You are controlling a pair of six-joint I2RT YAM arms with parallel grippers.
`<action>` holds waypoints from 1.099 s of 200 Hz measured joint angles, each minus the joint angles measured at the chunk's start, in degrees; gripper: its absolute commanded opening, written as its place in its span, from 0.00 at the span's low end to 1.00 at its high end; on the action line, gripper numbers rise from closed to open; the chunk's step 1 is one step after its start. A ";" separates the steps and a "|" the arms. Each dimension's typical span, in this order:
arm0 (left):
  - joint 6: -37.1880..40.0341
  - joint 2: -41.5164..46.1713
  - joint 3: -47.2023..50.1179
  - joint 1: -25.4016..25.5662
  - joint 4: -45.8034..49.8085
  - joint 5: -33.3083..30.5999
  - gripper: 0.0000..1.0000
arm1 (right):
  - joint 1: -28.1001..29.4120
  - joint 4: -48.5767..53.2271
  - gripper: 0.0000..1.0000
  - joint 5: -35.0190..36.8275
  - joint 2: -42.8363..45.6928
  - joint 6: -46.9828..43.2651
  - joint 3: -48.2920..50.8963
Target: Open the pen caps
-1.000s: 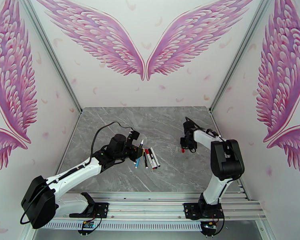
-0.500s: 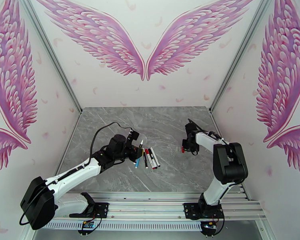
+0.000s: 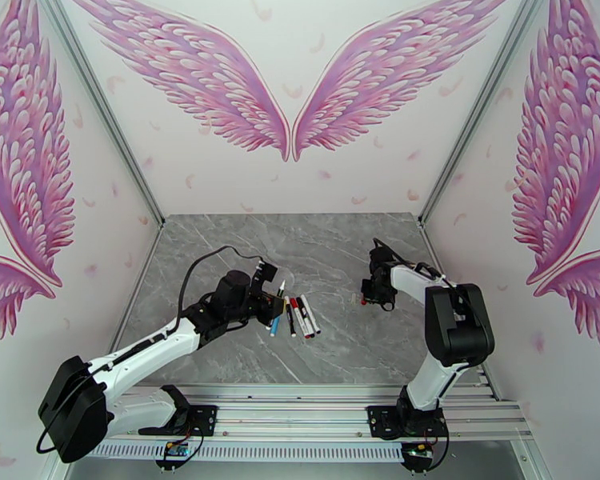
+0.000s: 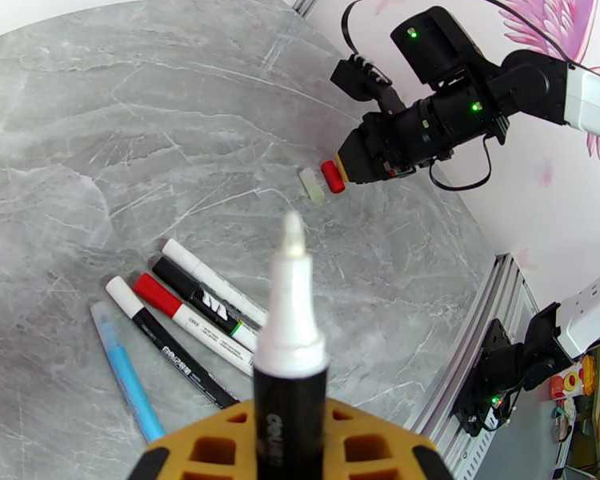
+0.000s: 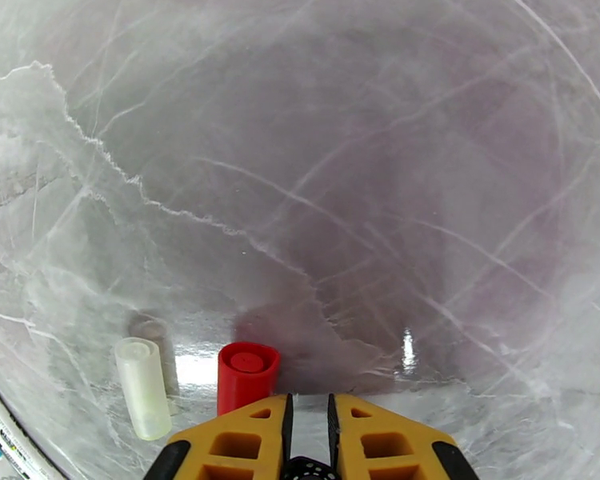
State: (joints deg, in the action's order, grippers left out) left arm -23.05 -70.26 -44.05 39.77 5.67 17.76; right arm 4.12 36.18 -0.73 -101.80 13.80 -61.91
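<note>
Looks like a robot test booth: grey marble-patterned tabletop (image 3: 316, 234) boxed by white panel walls (image 3: 292, 186) printed with big pink feathered wings (image 3: 204, 74), silver aluminium corner posts (image 3: 99, 106), white-and-black robot arms (image 3: 152, 346) bolted onto a slotted aluminium rail (image 3: 300, 411).

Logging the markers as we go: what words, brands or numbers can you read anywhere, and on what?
Held pen, black barrel: white lettering, partly cut off, not legible.
Loose pens: small print along the barrels, too small to read.
Red cap, whitish cap: no text visible.
</note>
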 measured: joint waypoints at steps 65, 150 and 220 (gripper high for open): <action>-0.17 0.00 0.17 0.00 0.00 -0.02 0.00 | 0.94 -1.49 0.20 -2.73 -0.22 -0.15 -0.02; -0.76 0.00 0.26 0.00 0.02 -0.42 0.00 | 3.63 -2.43 0.20 -3.21 -2.27 -1.07 -1.68; -1.01 0.00 0.33 0.00 0.04 -0.63 0.00 | 5.01 -2.58 0.26 -3.63 -3.34 -3.23 -3.32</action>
State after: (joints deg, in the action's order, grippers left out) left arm -24.05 -70.26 -43.72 39.77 5.72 17.12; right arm 9.13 33.61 -4.36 -105.14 10.57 -65.23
